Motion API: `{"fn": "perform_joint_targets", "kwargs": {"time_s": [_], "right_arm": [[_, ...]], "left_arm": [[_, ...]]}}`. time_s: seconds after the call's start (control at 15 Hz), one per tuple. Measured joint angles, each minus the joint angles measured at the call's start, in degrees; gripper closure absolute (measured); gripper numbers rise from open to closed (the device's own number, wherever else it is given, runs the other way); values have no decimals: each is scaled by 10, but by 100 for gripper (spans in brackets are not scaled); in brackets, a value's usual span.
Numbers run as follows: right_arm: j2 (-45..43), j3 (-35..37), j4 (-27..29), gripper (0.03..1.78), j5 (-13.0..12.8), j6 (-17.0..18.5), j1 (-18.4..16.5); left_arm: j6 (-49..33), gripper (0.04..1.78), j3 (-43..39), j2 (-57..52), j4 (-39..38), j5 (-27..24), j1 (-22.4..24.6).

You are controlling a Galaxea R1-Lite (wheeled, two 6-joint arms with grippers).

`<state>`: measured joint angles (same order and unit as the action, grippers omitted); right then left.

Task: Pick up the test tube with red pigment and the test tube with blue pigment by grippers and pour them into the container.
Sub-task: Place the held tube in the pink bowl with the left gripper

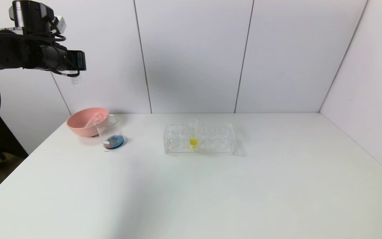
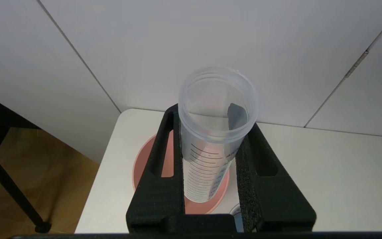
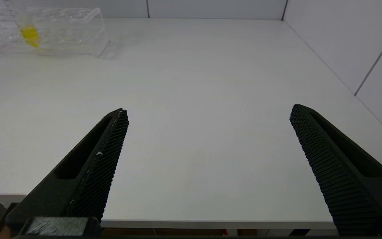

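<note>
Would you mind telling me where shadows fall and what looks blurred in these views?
Head view: soft shadow on the table beside the beaker; the rack looks hazy. Left wrist view: the left gripper holds a tube in sharp focus. Right wrist view: the open right gripper is crisp, the yellow tube soft.

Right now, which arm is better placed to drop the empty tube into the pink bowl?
Left. The left claw grips the empty tube above the pink bowl; the right claw hangs open near the table's front edge.

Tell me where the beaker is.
In the head view the beaker stands on the table's left side, right beside the pink bowl, left of the tube rack.
</note>
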<state>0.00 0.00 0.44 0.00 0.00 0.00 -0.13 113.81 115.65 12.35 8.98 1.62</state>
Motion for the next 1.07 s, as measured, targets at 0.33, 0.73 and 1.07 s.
{"fn": "perform_joint_targets", "kwargs": {"time_s": [0.33, 0.73, 1.07], "right_arm": [[0, 0, 0, 4, 0, 0, 0], [0, 0, 0, 4, 0, 0, 0], [0, 0, 0, 4, 0, 0, 0]], "left_arm": [[-4, 136, -23, 10, -78, 3, 1], [-8, 136, -96, 34, -126, 12, 19], [-5, 136, -150, 80, -225, 12, 33]]}}
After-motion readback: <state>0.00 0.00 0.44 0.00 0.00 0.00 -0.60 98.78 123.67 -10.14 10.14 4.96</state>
